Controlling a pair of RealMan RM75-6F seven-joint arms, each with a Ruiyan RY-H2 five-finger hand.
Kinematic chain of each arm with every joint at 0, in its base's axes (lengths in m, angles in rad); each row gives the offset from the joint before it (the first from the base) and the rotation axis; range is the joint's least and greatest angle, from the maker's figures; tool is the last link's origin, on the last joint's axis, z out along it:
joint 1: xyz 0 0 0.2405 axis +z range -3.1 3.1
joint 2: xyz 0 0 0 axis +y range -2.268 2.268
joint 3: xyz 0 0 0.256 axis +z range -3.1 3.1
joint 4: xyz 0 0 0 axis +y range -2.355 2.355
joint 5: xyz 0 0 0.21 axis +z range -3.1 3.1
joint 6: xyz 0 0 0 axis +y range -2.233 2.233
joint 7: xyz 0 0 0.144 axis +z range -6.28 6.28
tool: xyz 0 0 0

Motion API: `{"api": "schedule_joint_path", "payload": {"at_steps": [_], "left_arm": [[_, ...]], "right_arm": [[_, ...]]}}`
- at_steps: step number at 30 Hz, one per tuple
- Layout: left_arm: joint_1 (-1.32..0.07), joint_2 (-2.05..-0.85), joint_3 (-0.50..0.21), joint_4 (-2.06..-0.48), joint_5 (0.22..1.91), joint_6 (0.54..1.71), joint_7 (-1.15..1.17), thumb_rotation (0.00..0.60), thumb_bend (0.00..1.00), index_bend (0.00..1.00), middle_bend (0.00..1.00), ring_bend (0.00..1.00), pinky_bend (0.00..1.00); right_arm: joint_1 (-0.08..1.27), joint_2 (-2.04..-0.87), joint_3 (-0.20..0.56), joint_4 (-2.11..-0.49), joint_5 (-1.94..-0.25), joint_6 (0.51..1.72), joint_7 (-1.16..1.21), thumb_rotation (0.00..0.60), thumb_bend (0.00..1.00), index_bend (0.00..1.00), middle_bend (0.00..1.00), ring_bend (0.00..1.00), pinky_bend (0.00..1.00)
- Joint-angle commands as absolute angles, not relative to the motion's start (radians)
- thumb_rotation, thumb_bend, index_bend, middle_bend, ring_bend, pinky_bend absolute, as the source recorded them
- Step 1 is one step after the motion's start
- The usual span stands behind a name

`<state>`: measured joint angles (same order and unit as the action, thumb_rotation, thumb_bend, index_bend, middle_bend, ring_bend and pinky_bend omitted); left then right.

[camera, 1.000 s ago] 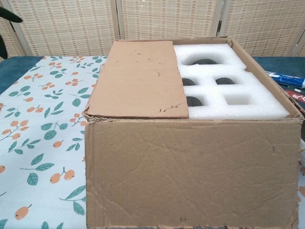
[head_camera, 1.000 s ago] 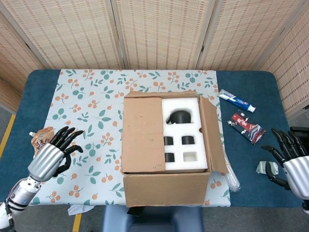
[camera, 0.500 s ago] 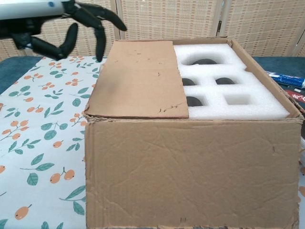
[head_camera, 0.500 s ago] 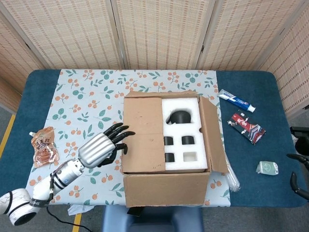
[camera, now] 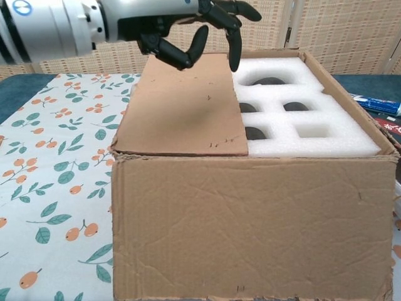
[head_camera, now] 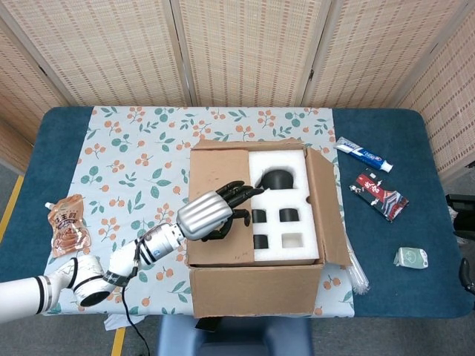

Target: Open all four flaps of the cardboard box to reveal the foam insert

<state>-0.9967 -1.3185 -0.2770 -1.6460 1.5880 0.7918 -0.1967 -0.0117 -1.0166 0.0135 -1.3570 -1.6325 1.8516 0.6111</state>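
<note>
The cardboard box [head_camera: 252, 285] [camera: 250, 226] stands mid-table. Its left flap [head_camera: 217, 202] [camera: 182, 110] lies flat over the left half of the white foam insert [head_camera: 286, 204] [camera: 301, 119]. The right flap [head_camera: 326, 208] is folded outward and slopes down, and the near flap hangs down the front. My left hand [head_camera: 215, 211] [camera: 188, 25] hovers above the closed flap with fingers spread, its fingertips over the flap's inner edge beside the foam, holding nothing. The right hand is almost out of view.
A floral cloth [head_camera: 141, 163] covers the blue table. An orange snack pouch [head_camera: 67, 222] lies at the left. At the right lie a toothpaste tube [head_camera: 364, 154], a red-black packet [head_camera: 380, 196] and a small white-green object [head_camera: 412, 257].
My left hand has swept right from the table's left side to above the closed left flap. The right hand has drawn back almost out of view at the right edge.
</note>
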Motion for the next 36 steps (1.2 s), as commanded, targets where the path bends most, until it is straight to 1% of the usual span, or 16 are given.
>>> {"api": "schedule_joint_path", "payload": {"at_steps": [1,7,12,15,19,28,36], "left_arm": [[-1.062,-1.391,-0.287,-1.547,1.554,0.745,-0.196,0.600,1.00,0.43,0.03,0.00,0.00],[-1.138,-1.472,-0.297,-1.401,1.515,0.705,-0.217,0.600,1.00,0.41,0.00,0.00,0.00],[-1.168,-1.516,-0.290,-1.325,1.505,0.708,-0.208,0.600,1.00,0.42,0.00,0.00,0.00],[-1.187,-1.542,-0.279,-1.281,1.491,0.690,-0.203,0.600,1.00,0.43,0.00,0.00,0.00],[-1.204,-1.579,-0.263,-1.214,1.490,0.697,-0.184,0.600,1.00,0.50,0.00,0.00,0.00],[-1.215,-1.605,-0.238,-1.163,1.479,0.706,-0.190,0.600,1.00,0.54,0.00,0.00,0.00],[-1.214,-1.601,-0.226,-1.167,1.474,0.735,-0.134,0.600,1.00,0.59,0.00,0.00,0.00]], "right_arm": [[-0.009,-1.013,0.021,-1.345,-1.623,1.833,0.637,0.388,0.65,0.29,0.00,0.00,0.00],[0.005,-1.008,0.029,-1.318,-1.605,1.776,0.696,0.385,0.65,0.29,0.00,0.00,0.00],[0.014,-1.008,0.035,-1.301,-1.599,1.746,0.726,0.386,0.65,0.29,0.00,0.00,0.00],[0.019,-1.008,0.037,-1.293,-1.598,1.730,0.740,0.386,0.65,0.29,0.00,0.00,0.00],[0.021,-1.008,0.039,-1.287,-1.599,1.718,0.751,0.386,0.65,0.29,0.00,0.00,0.00],[0.023,-1.009,0.045,-1.276,-1.595,1.698,0.766,0.389,0.65,0.29,0.00,0.00,0.00],[0.024,-1.008,0.044,-1.281,-1.604,1.693,0.762,0.387,0.65,0.29,0.00,0.00,0.00]]}}
